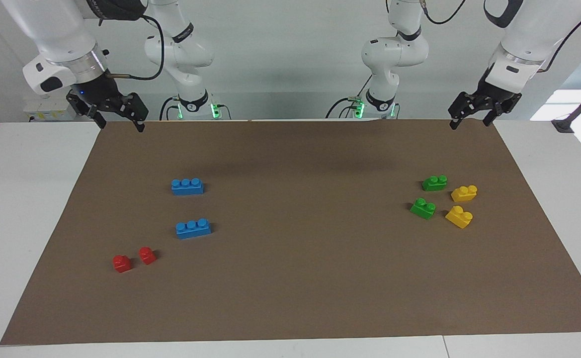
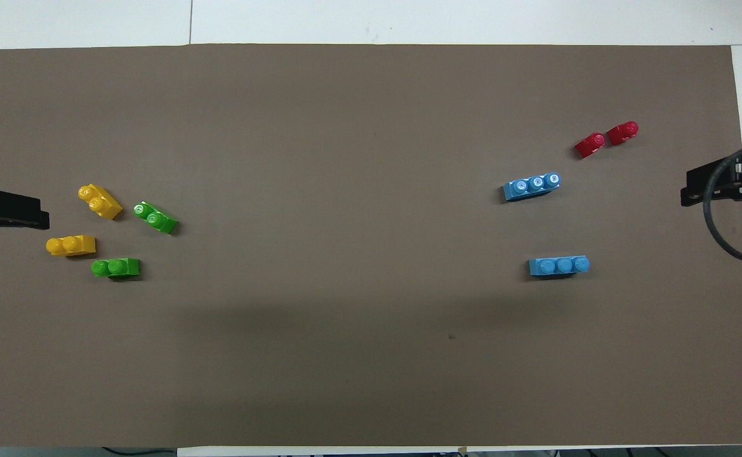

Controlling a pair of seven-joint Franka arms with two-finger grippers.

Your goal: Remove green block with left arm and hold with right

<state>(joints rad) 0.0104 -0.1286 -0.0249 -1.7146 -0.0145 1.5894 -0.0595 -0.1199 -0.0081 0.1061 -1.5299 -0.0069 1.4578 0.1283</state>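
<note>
Two near-identical green two-stud blocks lie on the brown mat toward the left arm's end. One green block is nearer to the robots. The other green block is farther. Nothing shows which of them the task means. My left gripper hangs open and empty above the mat's edge at its own end, apart from the blocks. My right gripper hangs open and empty above the mat's edge at the right arm's end.
Two yellow two-stud bricks lie beside the green ones, toward the left arm's end. Two blue three-stud bricks and two small red bricks lie toward the right arm's end. The brown mat covers the table.
</note>
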